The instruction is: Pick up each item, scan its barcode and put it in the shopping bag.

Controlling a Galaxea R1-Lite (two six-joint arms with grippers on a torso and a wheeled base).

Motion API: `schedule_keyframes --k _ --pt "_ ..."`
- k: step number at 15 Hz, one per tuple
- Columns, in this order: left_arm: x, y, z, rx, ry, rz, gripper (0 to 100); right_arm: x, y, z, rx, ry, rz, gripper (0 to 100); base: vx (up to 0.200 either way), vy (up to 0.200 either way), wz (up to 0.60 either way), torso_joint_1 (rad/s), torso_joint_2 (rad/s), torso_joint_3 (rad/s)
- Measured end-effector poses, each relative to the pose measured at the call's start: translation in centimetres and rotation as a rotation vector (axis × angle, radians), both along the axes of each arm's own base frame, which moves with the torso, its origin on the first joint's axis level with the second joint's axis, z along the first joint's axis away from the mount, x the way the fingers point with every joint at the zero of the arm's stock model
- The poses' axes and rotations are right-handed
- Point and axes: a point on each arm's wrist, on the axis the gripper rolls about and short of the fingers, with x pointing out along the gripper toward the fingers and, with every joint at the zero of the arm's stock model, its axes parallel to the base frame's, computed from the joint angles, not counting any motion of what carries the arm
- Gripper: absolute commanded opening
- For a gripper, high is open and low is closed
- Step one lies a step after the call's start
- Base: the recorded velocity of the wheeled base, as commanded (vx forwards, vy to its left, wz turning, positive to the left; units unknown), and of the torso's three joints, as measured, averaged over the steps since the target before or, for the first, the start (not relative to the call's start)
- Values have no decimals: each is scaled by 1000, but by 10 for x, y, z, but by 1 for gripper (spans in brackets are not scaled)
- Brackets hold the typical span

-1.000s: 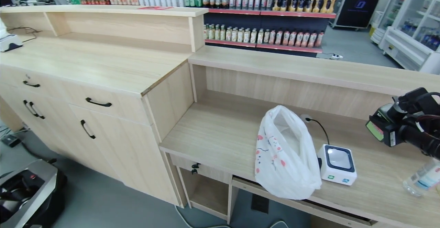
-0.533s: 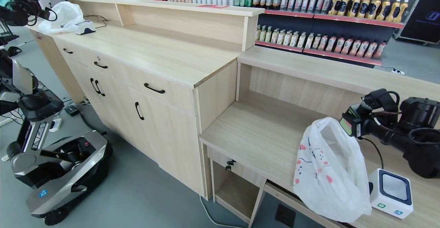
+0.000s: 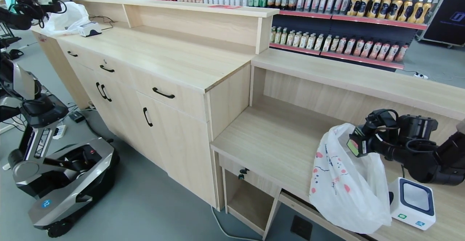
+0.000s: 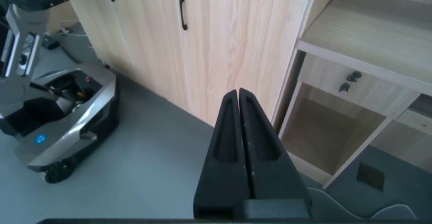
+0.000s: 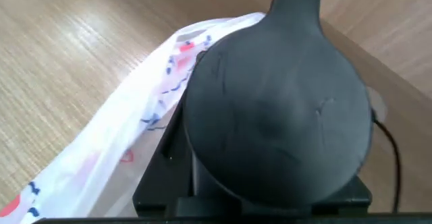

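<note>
A white shopping bag with red and blue marks stands open near the front edge of the low wooden counter. A white barcode scanner sits right beside it. My right gripper hangs at the bag's open mouth, shut on a black round item with a narrow neck. That item hides the fingers, with the bag directly beneath it. My left gripper is shut and holds nothing, out over the grey floor in front of the cabinet doors.
A taller cabinet with drawers and black handles adjoins the counter on the left. Another robot stands on the floor there, with a second bag and scanner at the far end. Bottle shelves line the back.
The head camera swung left early on, shifting the whole picture. Since half a second ago, my right arm has moved left and down with its item, reaching the bag's mouth.
</note>
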Motion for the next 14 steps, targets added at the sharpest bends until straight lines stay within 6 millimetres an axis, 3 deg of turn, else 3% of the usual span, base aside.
schedule_keyframes --k 8,14 --pt "0 0 0 1 0 0 0 23 8 -36 10 49 49 0 0 0 0 0 0 0" --pt "0 0 0 0 0 0 0 26 13 -53 7 80 64 0 0 0 0 0 0 0"
